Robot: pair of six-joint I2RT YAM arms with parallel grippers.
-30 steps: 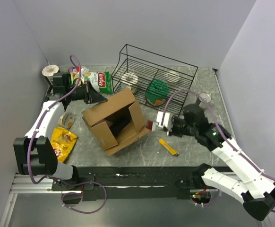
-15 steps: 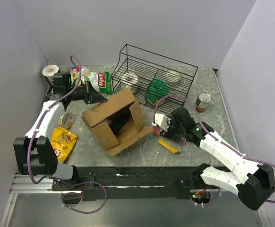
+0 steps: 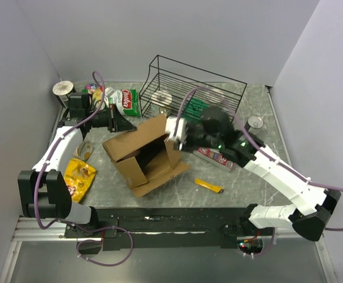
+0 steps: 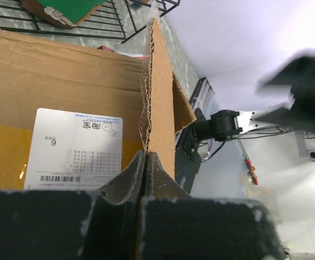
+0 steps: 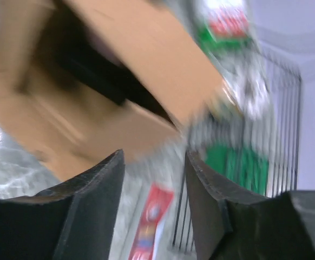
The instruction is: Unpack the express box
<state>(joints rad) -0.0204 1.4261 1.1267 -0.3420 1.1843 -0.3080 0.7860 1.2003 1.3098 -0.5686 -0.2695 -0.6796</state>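
Express box [image 3: 124,147] open with 1 dark item [image 3: 152,156] inside, left gripper [image 4: 145,155] pinching its flap edge, right gripper [image 5: 153,160] spread, empty, reaching at the box's right flap.

A white printed label [image 4: 73,149] lies on the flap of the express box [image 4: 65,70]. In the left wrist view it carries a short line of Chinese characters, a lone "6" beneath them, rows of fine print too small to read, and a barcode at its near edge. At the far left of the table, a green packet [image 3: 128,101] bears a red-and-white script logo that looks like "Chuba", though not surely. The lettering on the red tube [image 3: 215,157] to the right and the yellow bag [image 3: 79,177] at near left is illegible.
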